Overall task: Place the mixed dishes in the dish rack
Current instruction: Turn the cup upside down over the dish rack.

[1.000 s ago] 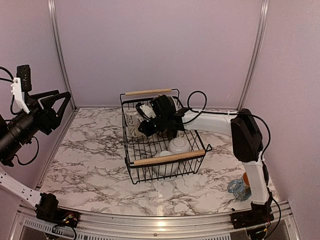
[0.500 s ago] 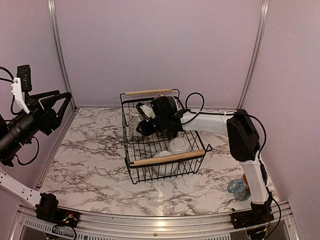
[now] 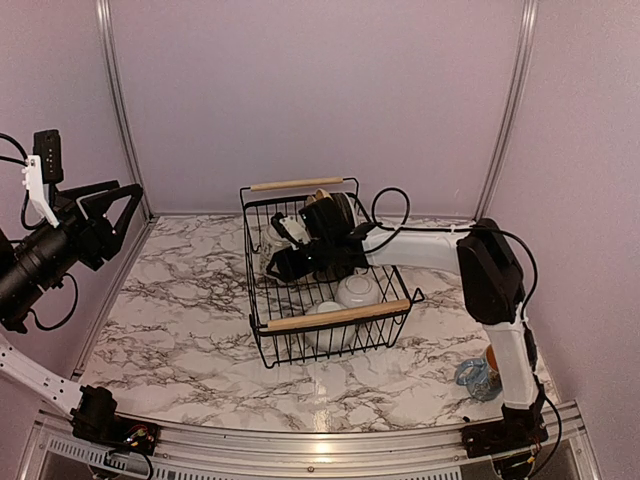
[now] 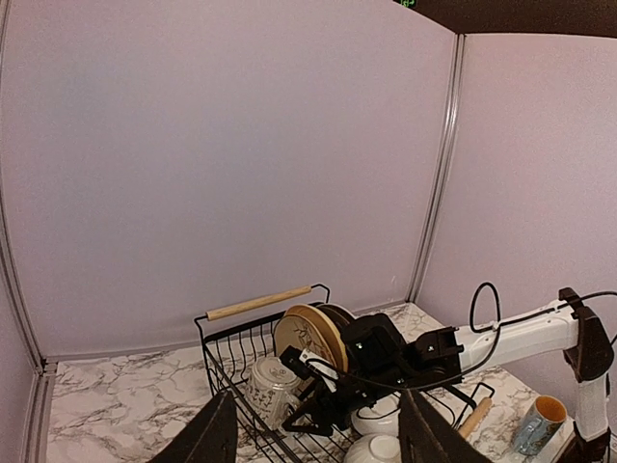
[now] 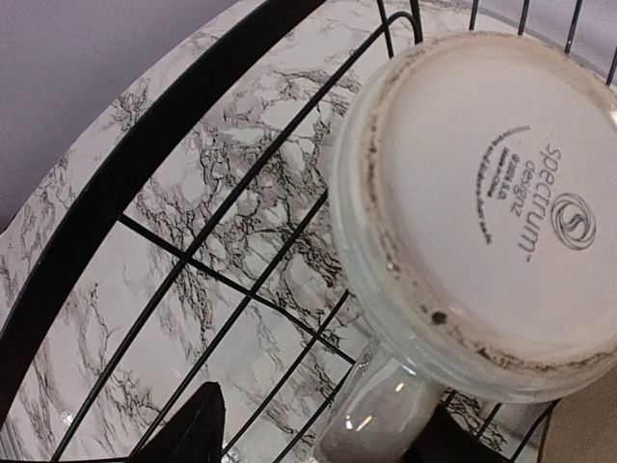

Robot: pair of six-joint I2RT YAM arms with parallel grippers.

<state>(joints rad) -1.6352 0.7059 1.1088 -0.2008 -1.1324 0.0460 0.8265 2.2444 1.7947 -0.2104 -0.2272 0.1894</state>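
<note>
The marble table (image 3: 180,320) carries the dish rack (image 3: 335,317), which lies well ahead of and below the left gripper (image 4: 316,436). Its fingers (image 4: 214,434) stand apart in the air with nothing between them. The right gripper (image 3: 275,265) reaches inside the rack, with its fingers (image 5: 198,429) spread. A small tan plate (image 4: 307,338) stands on edge ahead of that gripper, and two small white bowls (image 3: 358,290) lie in the rack behind those fingers.

An upturned mug (image 5: 482,193) sits just beyond the right fingertips, base up. Its handle (image 5: 371,424) lies between the two fingers, clear of one. Whether it touches the other I cannot tell. A second mug (image 3: 478,376) stands on the table outside the rack, well behind the right fingers.
</note>
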